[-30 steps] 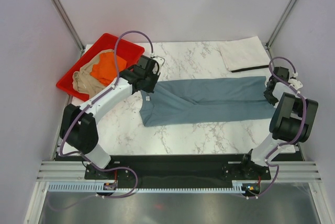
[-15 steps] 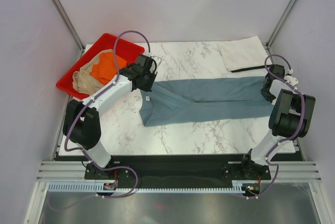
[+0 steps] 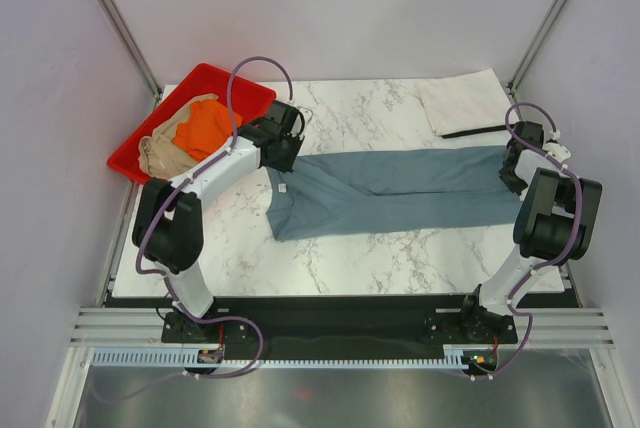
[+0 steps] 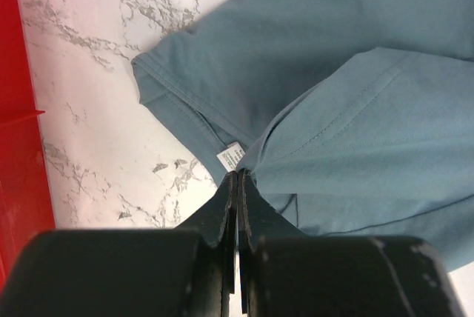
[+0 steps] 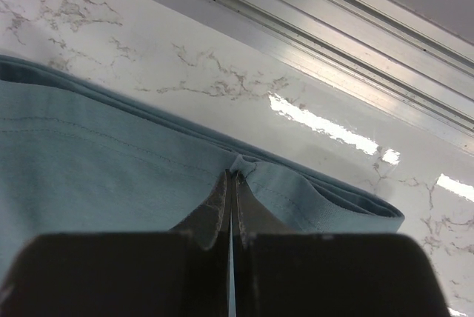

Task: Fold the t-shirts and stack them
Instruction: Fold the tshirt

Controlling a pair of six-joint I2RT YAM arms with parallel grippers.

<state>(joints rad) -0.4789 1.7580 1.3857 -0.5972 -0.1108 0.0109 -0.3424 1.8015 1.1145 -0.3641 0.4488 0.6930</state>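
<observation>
t-shirts [image 3: 390, 191]: 4 | blue-grey [image 4: 355, 72], off-white [image 3: 465, 100] on table [image 3: 400, 253] | orange [image 3: 203, 128], tan [image 3: 160, 156] in tray [image 3: 247, 96]

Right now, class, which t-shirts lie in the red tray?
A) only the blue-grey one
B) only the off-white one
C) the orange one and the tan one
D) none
C: the orange t-shirt and the tan t-shirt lie bunched inside the red tray, while the blue-grey t-shirt lies stretched outside it.
</observation>
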